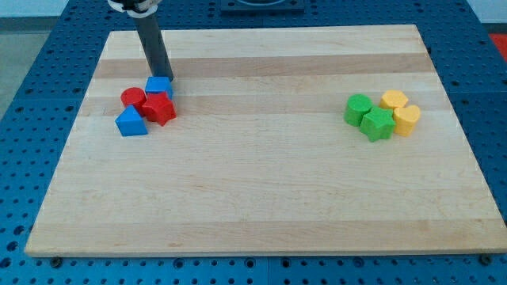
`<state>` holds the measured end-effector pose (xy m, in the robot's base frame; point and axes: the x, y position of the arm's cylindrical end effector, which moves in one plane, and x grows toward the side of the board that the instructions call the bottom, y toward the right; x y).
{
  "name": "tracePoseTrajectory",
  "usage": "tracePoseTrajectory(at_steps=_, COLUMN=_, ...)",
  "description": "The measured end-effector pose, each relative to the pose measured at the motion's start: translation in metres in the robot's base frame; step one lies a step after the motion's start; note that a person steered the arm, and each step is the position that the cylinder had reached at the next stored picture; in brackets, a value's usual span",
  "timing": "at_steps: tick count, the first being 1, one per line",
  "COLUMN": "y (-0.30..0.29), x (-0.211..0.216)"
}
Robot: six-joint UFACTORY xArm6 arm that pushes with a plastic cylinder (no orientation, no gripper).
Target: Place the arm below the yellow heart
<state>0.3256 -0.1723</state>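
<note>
Two yellow blocks sit at the view's right. The lower one (406, 120) has a rounded outline and looks like the heart. The upper one (393, 100) looks angular. A green block (358, 108) and a green star (378, 124) touch them on the left. My tip (165, 77) is far away at the view's upper left. It rests against the top edge of a blue cube (158, 86).
Below the blue cube lie a red cylinder (133, 98), a red star (160, 109) and a blue triangular block (131, 123), all packed together. The wooden board (261, 198) is edged by blue perforated table.
</note>
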Motion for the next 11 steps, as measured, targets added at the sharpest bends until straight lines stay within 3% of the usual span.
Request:
tracePoseTrajectory(at_steps=5, y=0.076, x=0.004)
tracePoseTrajectory(at_steps=9, y=0.212, x=0.164)
tracePoseTrajectory(at_steps=10, y=0.271, x=0.189)
tracePoseTrajectory(at_steps=11, y=0.328, x=0.186)
